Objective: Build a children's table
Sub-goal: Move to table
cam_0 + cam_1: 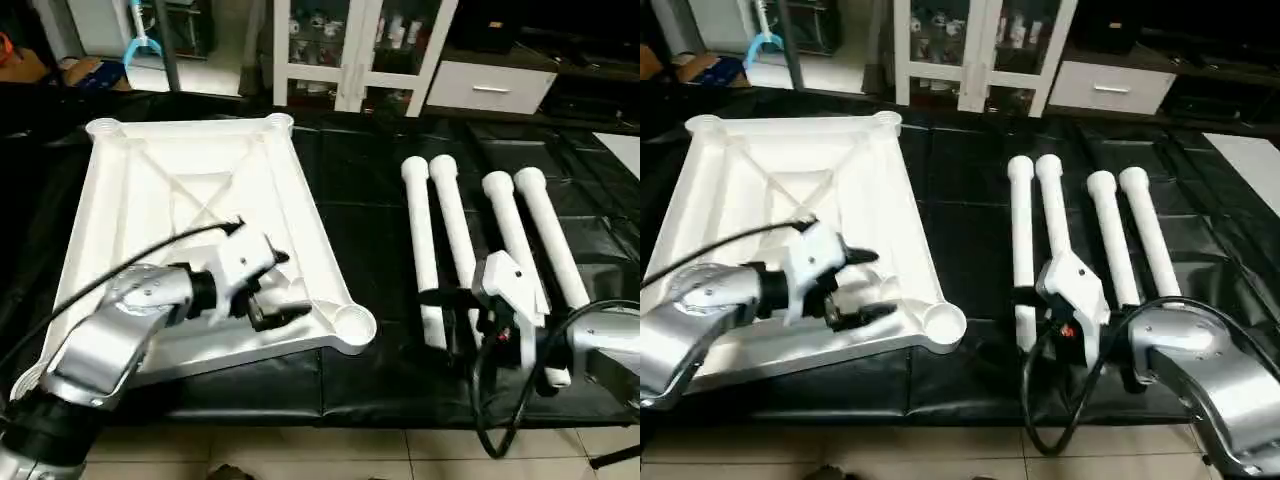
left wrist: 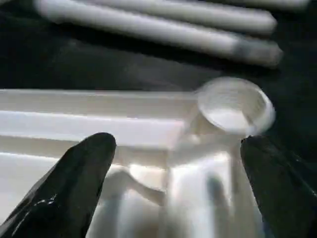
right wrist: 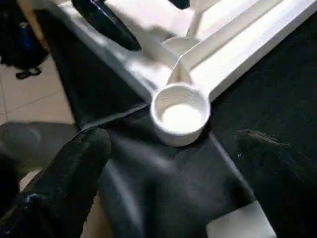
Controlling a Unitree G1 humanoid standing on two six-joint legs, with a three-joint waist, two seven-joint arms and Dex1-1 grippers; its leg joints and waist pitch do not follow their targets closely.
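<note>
Tabletop (image 1: 190,190) underside-up beneath left gripper (image 1: 275,290), legs (image 1: 470,235) beneath right gripper (image 1: 470,315); both jaws apart.

A black mat (image 1: 350,250) covers the table; behind stands a white glass-door cabinet (image 1: 350,45), a white drawer (image 1: 490,88) beside it.

The left forearm is stretched across from the left, its claw (image 1: 278,290) turned sideways with the black fingers (image 2: 74,183) spread wide and nothing held. The right forearm is bent inward from the right, its claw (image 3: 173,188) likewise spread wide and empty.
</note>
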